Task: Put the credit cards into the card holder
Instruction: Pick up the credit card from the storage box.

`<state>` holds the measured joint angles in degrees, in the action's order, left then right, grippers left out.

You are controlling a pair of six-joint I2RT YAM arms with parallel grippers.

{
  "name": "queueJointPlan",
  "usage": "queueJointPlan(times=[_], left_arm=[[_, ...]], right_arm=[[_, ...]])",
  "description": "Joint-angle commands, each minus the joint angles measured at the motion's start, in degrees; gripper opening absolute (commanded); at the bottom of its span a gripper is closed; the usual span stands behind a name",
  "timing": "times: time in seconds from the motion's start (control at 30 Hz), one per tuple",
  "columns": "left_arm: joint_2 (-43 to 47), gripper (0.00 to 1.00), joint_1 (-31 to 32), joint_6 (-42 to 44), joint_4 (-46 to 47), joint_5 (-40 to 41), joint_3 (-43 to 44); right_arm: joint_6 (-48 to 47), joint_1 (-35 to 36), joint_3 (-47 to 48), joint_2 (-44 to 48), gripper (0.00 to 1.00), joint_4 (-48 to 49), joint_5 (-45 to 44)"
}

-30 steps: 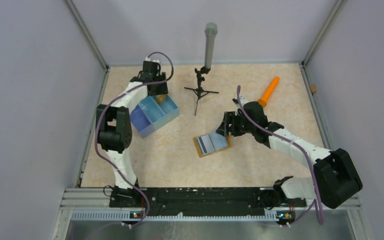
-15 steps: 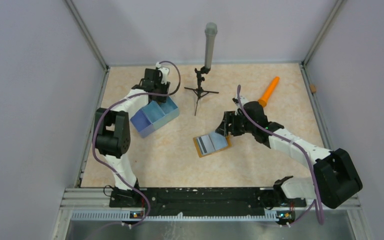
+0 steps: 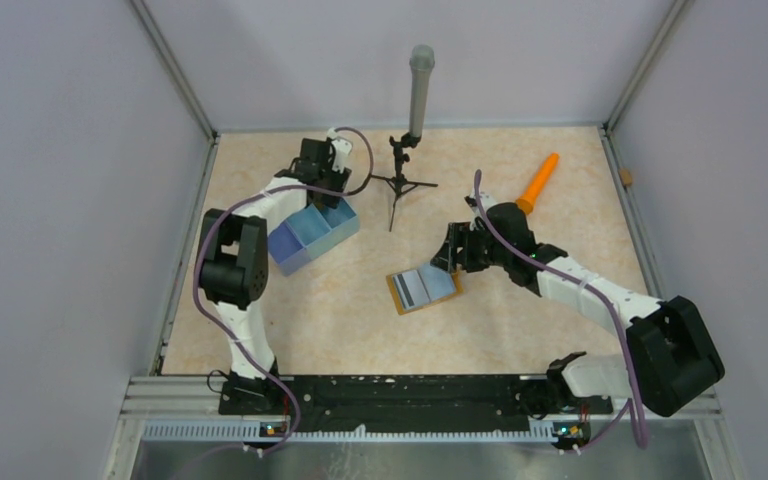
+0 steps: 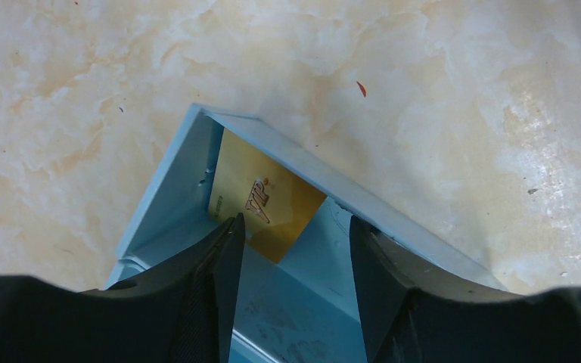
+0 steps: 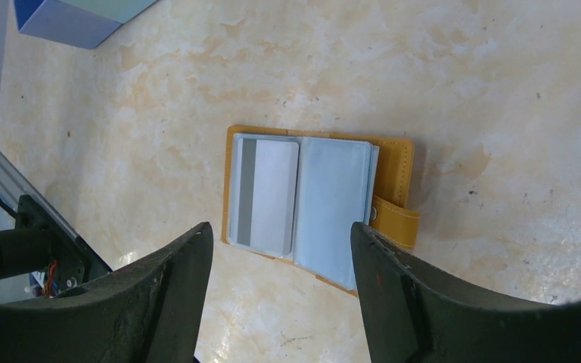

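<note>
The card holder (image 3: 396,295) lies open mid-table, a mustard-orange wallet with greyish-blue pockets. In the right wrist view the card holder (image 5: 392,155) has a grey credit card (image 5: 272,193) with a dark stripe on its left pocket, and the snap tab (image 5: 395,219) points right. My right gripper (image 5: 280,231) is open and empty just above it, and shows in the top view (image 3: 448,258) at the wallet's right edge. My left gripper (image 4: 293,253) is open over the far compartment of the blue tray (image 4: 174,197), where a gold card (image 4: 265,200) leans in the corner. The left gripper (image 3: 328,190) touches nothing.
The blue divided tray (image 3: 305,235) sits at the back left. A grey cylinder on a black tripod (image 3: 418,95) stands at the back centre. An orange cone-shaped stick (image 3: 539,183) lies at the back right. Metal frame rails edge the table.
My left gripper has turned and dropped a little over the far end of the blue tray. The right arm and the wallet have not moved.
</note>
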<state>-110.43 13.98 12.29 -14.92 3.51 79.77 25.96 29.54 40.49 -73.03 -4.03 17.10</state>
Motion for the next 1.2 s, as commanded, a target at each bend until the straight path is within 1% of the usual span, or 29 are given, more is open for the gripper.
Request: queueJointPlan(times=[0.0,0.1,0.27,0.43,0.6,0.77,0.87,1.0,1.17], left_arm=[[-1.9,0.58,0.5,2.8,-0.5,1.2,3.8],[-2.8,0.58,0.9,3.7,0.0,4.0,3.9],[-3.5,0.52,1.8,5.9,3.7,10.6,2.6],[-3.2,0.49,2.0,7.7,6.8,14.1,1.1],[-0.6,0.42,2.4,8.2,13.6,16.2,-3.3],[0.3,0.35,2.7,8.0,16.2,18.2,-4.4],[0.3,0.30,3.0,7.9,17.8,21.2,-5.0],[0.7,0.28,3.4,8.2,21.5,23.8,-7.0],[0.4,0.28,3.5,8.2,24.0,26.9,-7.2]], right_arm=[[0.3,-0.4,0.3,-0.3,0.66,2.0,0.4],[0.3,-0.4,0.3,-0.2,0.66,2.1,0.5],[0.3,-0.4,0.3,-0.1,0.66,2.1,0.5],[0.3,-0.4,0.3,0.2,0.66,2.0,0.5],[0.6,-0.4,0.2,0.1,0.66,2.4,0.6],[0.5,-0.4,0.2,-0.1,0.66,2.6,0.6],[0.7,-0.4,0.1,-0.2,0.66,2.9,0.6],[0.7,-0.4,0.0,-0.4,0.66,3.0,0.8],[0.8,-0.4,0.0,-0.7,0.66,3.2,1.0]])
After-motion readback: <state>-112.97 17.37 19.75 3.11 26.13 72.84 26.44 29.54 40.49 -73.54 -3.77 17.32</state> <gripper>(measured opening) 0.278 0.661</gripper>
